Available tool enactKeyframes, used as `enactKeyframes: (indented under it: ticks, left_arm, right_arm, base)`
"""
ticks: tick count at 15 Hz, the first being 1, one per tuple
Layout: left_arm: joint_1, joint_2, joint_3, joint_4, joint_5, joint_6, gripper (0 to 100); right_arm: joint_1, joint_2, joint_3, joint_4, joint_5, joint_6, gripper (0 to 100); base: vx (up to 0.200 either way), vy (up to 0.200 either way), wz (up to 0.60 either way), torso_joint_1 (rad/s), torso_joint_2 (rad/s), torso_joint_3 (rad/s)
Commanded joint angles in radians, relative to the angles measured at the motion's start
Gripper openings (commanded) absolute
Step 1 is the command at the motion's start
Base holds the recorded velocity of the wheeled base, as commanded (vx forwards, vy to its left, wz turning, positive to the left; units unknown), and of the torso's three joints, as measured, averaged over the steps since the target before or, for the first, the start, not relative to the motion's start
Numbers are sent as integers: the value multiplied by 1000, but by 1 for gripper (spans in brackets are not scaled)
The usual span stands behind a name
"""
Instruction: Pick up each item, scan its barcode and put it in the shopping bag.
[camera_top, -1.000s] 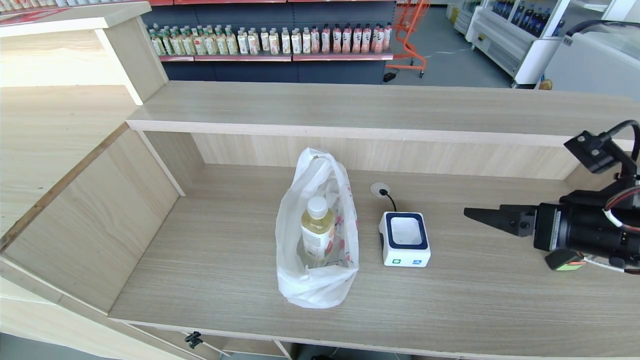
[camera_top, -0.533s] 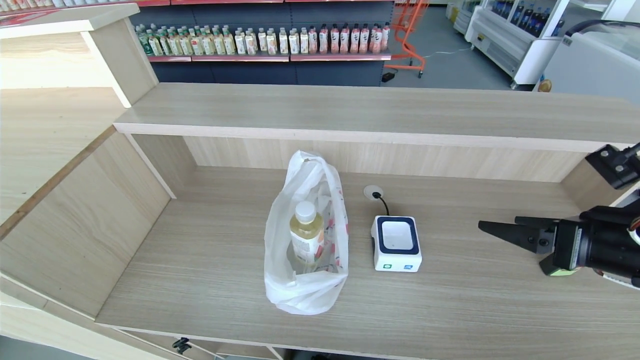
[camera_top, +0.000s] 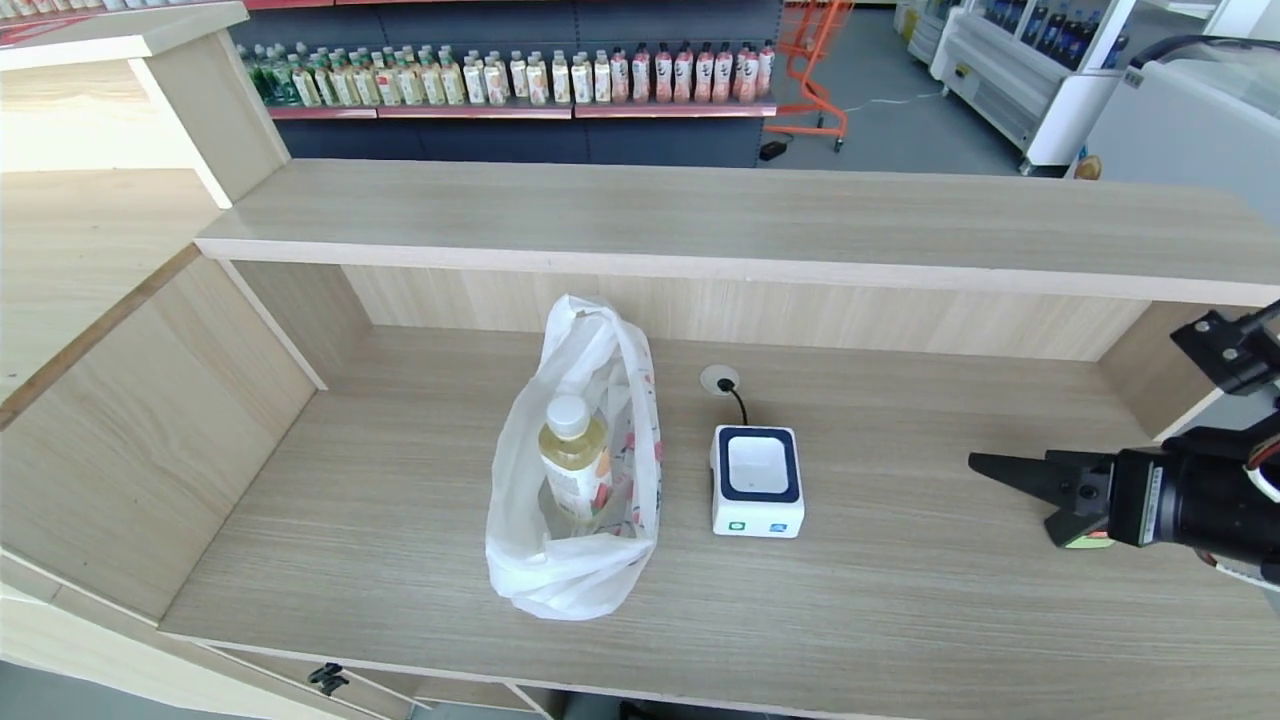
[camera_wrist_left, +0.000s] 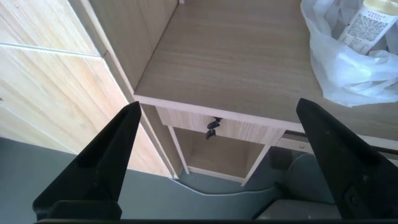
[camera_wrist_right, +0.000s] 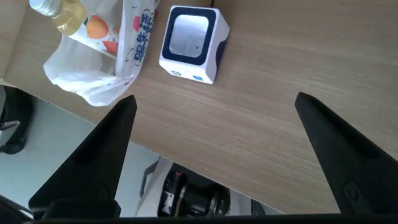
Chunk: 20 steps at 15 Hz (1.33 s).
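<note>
The bottle (camera_top: 572, 455) stands in the shopping bag (camera_top: 560, 580), its lower half showing through the bag's open mouth in the head view; in the left wrist view the picture's edge cuts off the bottle's upper part and part of the bag. The drinks (camera_top: 500, 80) on the far shelf (camera_top: 520, 112) are too small to tell apart.

bottle (camera_top: 573, 458) upright in open white bag (camera_top: 560, 585); bag mid counter (camera_top: 900, 600); scanner (camera_top: 757, 478) just beside, rt side
</note>
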Motion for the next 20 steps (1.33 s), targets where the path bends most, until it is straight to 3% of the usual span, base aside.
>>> enactKeyframes:
  ticks: [1, 5, 15, 17, 20]
  left_arm:
    - [1, 0, 0, 0, 1, 0, 100]
    - [1, 0, 0, 0, -1, 6, 100]
    - [1, 0, 0, 0, 1, -1, 100]
    - [1, 0, 0, -1, 2, -29, 100]
    - [1, 0, 0, -1, 1, -21, 100]
  right_arm:
    - [-21, 14, 29, 2, -25, -7, 100]
    - [-61, 26, 72, 2, -114, -63, 100]
    - [-83, 15, 121, 4, -121, -140, 100]
    - [-83, 15, 139, 10, -122, -142, 100]
    - [-83, -20, 178, 140, -242, -240, 100]
  base:
    - [-200, 0, 0, 2, -2, -7]
    - [0, -50, 0, 2, 1, 1]
    - [0, -200, 0, 5, 2, 3]
    - [0, -200, 0, -2, 2, 0]
    - [0, 0, 0, 0, 0, 0]
